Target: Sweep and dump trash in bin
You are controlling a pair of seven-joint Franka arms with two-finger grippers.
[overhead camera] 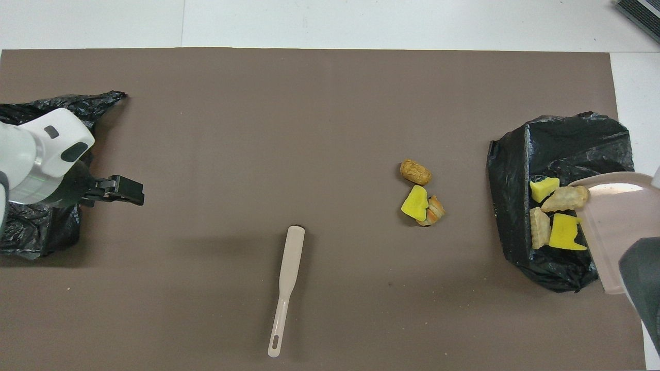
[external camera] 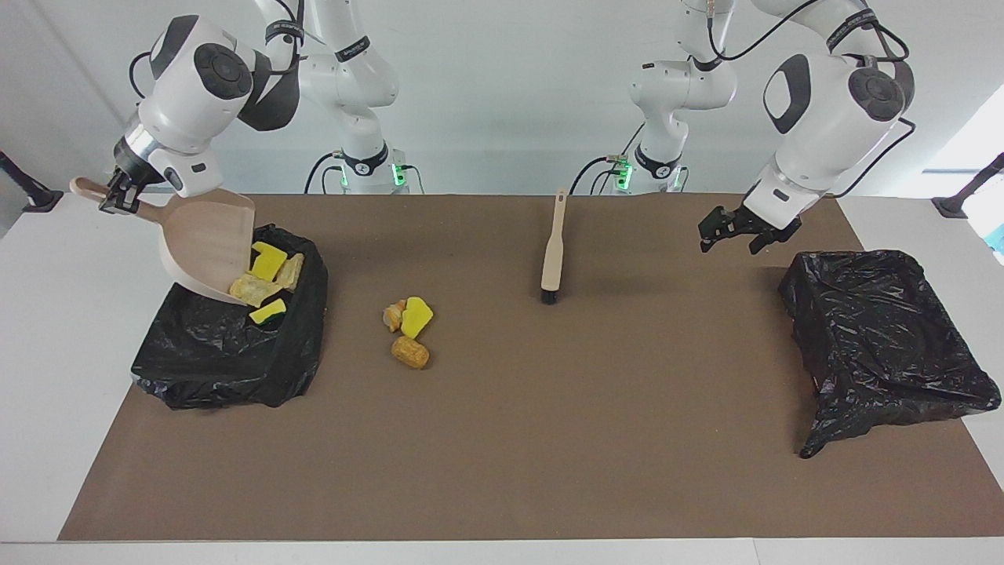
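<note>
— What's my right hand [external camera: 119, 193] doing?
— Clamped on the dustpan [external camera: 209, 245] handle (tipped over the bin [external camera: 235, 353] at its counter end); four trash bits [external camera: 263, 278] in it, three [external camera: 408, 326] mid-counter.
— Left hand [external camera: 741, 234]?
— Fingers apart, over the counter by the other bag [external camera: 882, 337].

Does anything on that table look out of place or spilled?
Yes. Three trash pieces lie loose on the brown mat, between the brush and the black bin at the right arm's end, while the tilted dustpan tips other pieces into that bin. Nothing looks damaged.
</note>
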